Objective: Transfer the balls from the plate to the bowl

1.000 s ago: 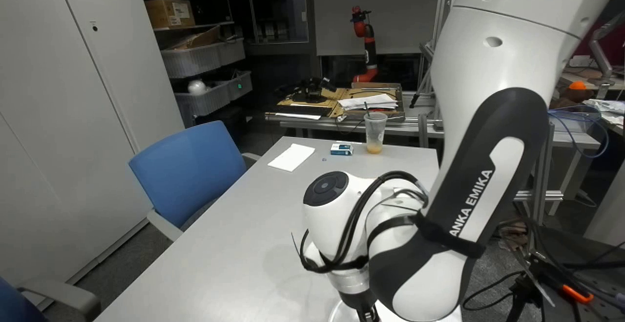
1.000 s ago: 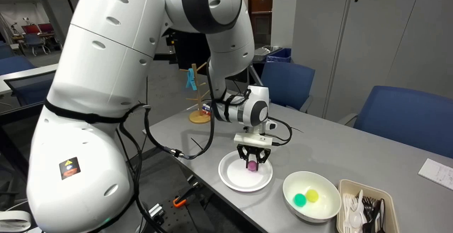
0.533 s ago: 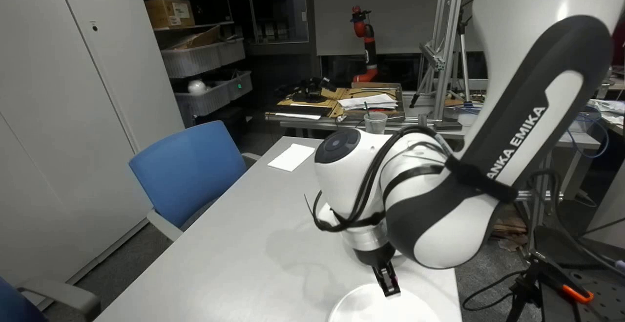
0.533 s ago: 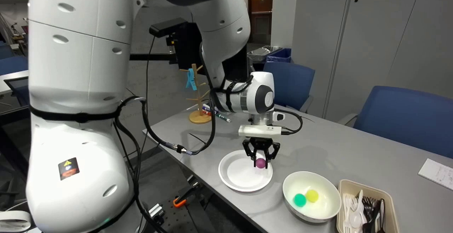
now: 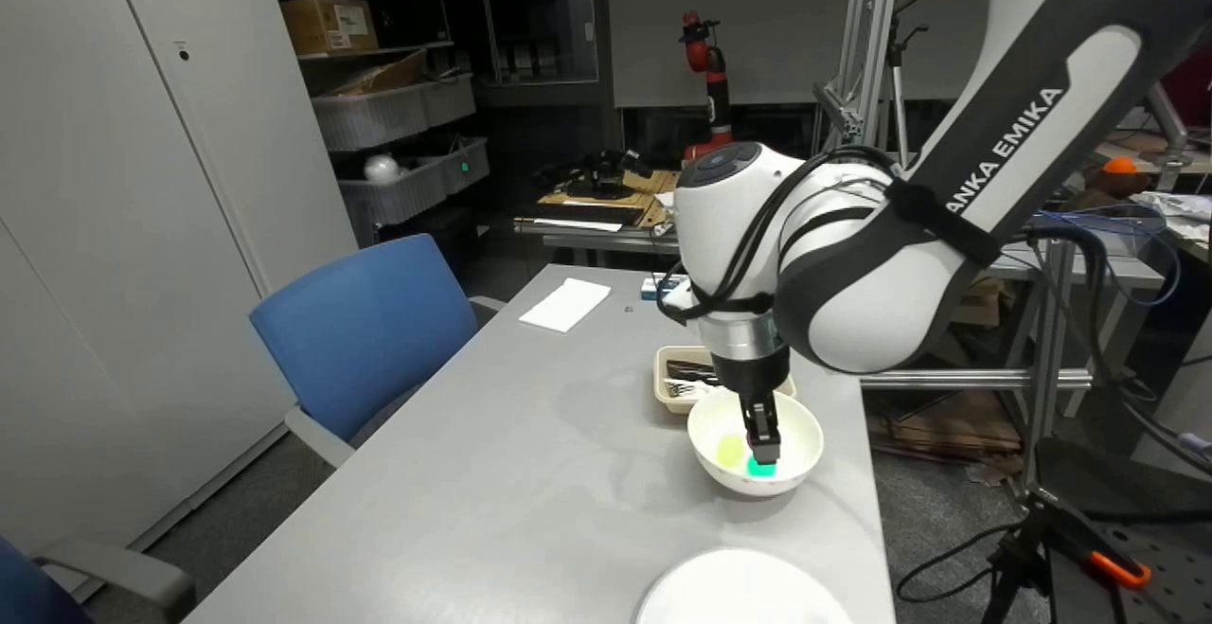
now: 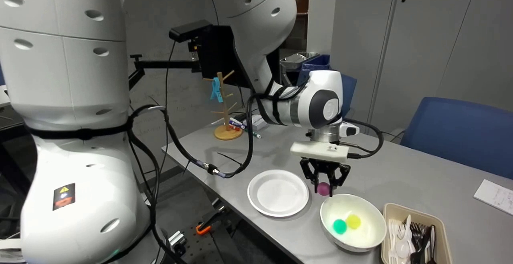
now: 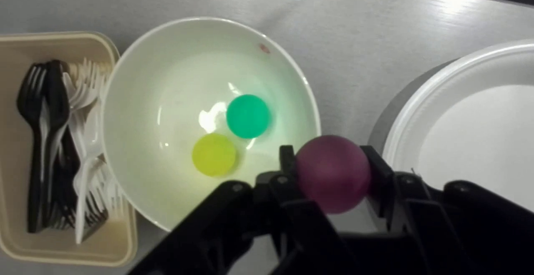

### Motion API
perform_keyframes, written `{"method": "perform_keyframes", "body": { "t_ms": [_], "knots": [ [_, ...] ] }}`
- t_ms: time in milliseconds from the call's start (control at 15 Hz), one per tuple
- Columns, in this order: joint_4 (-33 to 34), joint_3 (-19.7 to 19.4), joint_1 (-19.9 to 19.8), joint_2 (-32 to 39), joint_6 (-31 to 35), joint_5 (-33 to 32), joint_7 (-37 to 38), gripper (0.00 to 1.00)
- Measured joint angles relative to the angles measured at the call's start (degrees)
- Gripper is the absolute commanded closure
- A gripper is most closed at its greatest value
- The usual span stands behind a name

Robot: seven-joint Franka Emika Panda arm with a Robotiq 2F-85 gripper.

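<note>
Arm [image 5: 975, 174] bears “ANKA EMIKA”; gripper [image 6: 324, 191] holds purple ball [image 7: 333, 177].

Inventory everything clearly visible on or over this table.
tray: 1, beige, on table
bowl: 1, white, beside tray
plate: 1, white, beside bowl
green ball: 1, green, in bowl
yellow ball: 1, yellow, in bowl
purple ball: 1, purple, in gripper
cutlery: several, black and white, in tray
stand: 1, brown, on table
clip: 1, blue, on stand
markers: several, multicoloured, beside stand
box: 1, white, near stand
packet: 1, blue and white, partly behind arm
paper: 1, white, on table
arm: 1, white and black, over table
gripper: 1, black, shut on purple ball
</note>
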Motion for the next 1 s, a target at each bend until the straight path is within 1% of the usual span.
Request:
{"method": "perform_keyframes", "body": {
  "t_ms": [267, 467, 733, 800, 867, 1000],
  "knots": [
    [0.15, -1.31, -3.95, 1.95, 9.0, 3.67, 0.1, 0.83],
    [0.93, -1.82, -5.4, 4.96, 14.9, 6.32, 0.74, 0.83],
    [3.29, -2.81, -5.65, 10.19, 18.01, 7.55, 3.21, 0.83],
    [3.92, -3.07, -5.66, 11.47, 18.3, 7.64, 3.76, 0.67],
    [4.52, -3.29, -5.67, 12.68, 18.51, 7.7, 4.28, 0.4],
    [5.37, -3.57, -5.69, 14.6, 18.69, 7.82, 5.11, 0.25]
  ]
}}
